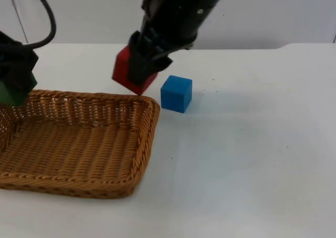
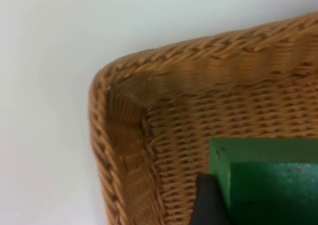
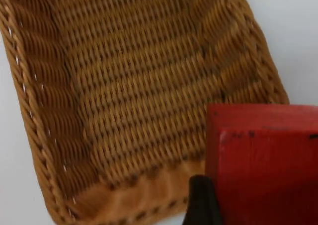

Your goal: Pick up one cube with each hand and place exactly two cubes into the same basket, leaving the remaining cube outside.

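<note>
Wicker basket [image 1: 79, 143] sits closest; my left claw [image 1: 16, 88] clamps the green cube [image 1: 13, 93], right claw [image 1: 139, 70] the red cube [image 1: 126, 70]: light, rigid, flat-sided.

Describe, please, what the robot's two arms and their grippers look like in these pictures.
Both arms are black. The right arm is thick and glossy with blocky joints, ending in the black right gripper. The left gripper is a black, blocky head. Each wrist view shows one matte black fingertip with a rounded end. No markings can be made out.
</note>
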Motion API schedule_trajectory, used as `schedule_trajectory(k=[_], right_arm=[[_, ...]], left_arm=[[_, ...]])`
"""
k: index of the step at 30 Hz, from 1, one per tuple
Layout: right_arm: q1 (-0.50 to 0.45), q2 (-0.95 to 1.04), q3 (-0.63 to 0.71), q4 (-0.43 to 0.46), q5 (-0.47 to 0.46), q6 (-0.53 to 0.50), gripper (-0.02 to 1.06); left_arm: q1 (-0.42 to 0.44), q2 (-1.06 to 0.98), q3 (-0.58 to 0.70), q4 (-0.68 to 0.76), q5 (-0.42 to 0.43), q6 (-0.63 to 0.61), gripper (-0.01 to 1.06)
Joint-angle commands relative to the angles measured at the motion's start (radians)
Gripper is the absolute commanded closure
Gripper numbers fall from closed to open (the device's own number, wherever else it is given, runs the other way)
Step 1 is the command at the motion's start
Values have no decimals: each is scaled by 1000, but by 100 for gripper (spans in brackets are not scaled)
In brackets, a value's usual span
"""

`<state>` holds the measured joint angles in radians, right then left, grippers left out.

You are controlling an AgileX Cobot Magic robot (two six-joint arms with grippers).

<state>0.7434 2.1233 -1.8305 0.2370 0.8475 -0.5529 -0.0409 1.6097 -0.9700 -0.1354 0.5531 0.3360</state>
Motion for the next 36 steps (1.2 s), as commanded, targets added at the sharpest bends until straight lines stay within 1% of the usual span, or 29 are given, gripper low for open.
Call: schedule_trajectory(k=[1,3,4,5,6,9,13,21,25,29,36], right_arm=[[13,11,-29,10,-10,-6,105],[25,33,-56,10,-30,-6,105],[27,45,-68,21,-36,-6,105],[34,64,-85,49,-41,-6,105],[34,64,-85,49,-41,-6,105],[35,97,-92,91,-77,-6,105],[36,124,-92,110,-113,-6,105],[36,189,-92,117,-165,-6,105],[36,213,-92,142,-168,-12,105],[36,254,-92,142,-158,-12,105],[36,282,-92,140,-168,-20,105]], left_arm=[[9,0,38,-21,-63,4,105],[19,0,92,-27,-143,4,105],[19,0,112,-30,-186,4,105],[19,5,126,-39,-206,4,105],[19,5,126,-39,-206,4,105],[19,19,126,-61,-206,4,105],[19,46,126,-65,-215,4,105],[19,147,126,-65,-235,4,105],[19,185,126,-80,-253,4,105],[19,221,126,-100,-270,8,105],[19,251,126,-103,-274,16,105]])
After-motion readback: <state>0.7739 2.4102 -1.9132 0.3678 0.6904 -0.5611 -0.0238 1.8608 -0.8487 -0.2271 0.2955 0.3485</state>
